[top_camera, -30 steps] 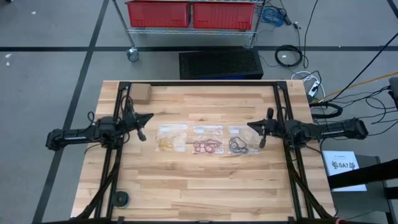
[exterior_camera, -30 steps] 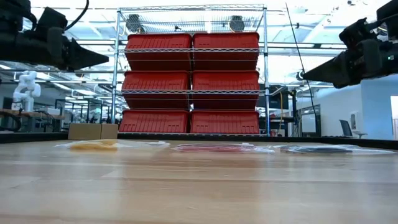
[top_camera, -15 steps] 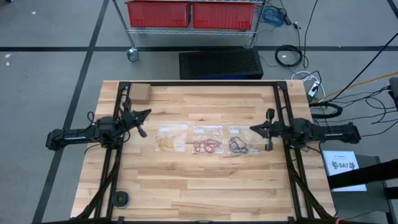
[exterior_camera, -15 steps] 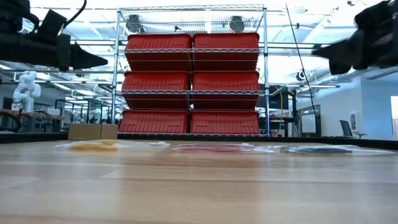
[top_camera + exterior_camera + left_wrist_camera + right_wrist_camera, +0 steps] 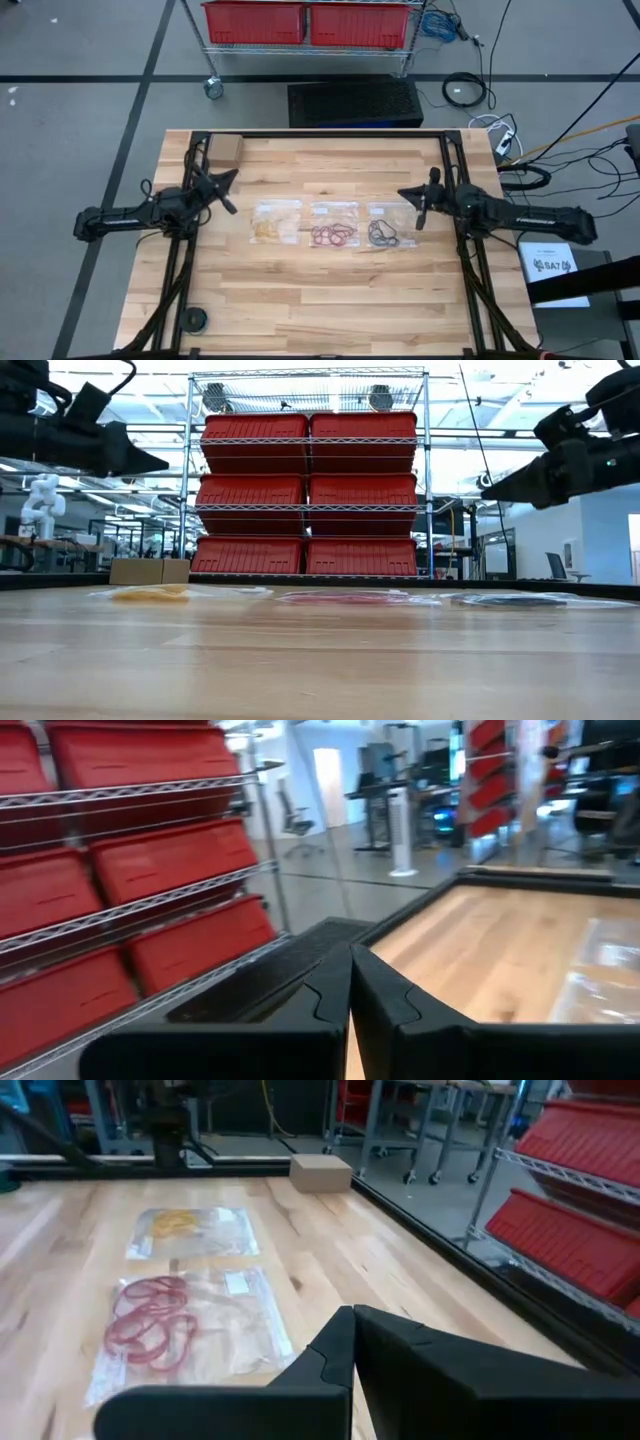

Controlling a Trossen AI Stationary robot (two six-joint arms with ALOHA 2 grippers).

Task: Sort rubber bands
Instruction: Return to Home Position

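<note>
Three clear bags lie flat in a row mid-table. One holds tan-yellow rubber bands (image 5: 270, 228) (image 5: 183, 1223), the middle one red bands (image 5: 333, 236) (image 5: 150, 1325), the right one black bands (image 5: 384, 235) (image 5: 515, 600). My left gripper (image 5: 230, 180) (image 5: 350, 982) hovers shut above the table, left of the yellow bag and pointing toward the far side. My right gripper (image 5: 404, 195) (image 5: 353, 1342) hovers shut above the table, just right of the black bag. Neither touches anything.
A small cardboard box (image 5: 225, 150) (image 5: 320, 1173) sits at the far left corner. A black round object (image 5: 193, 319) lies near the near left corner. Black frame rails (image 5: 455, 160) run along the table's sides and far edge. Red bins on a wire shelf (image 5: 305, 490) stand behind.
My right gripper rose and rolled about its wrist, then came back down, ending slightly nearer the far edge and the black bag. My left gripper swung a little toward the far edge. Both stayed shut. The bags have not moved.
</note>
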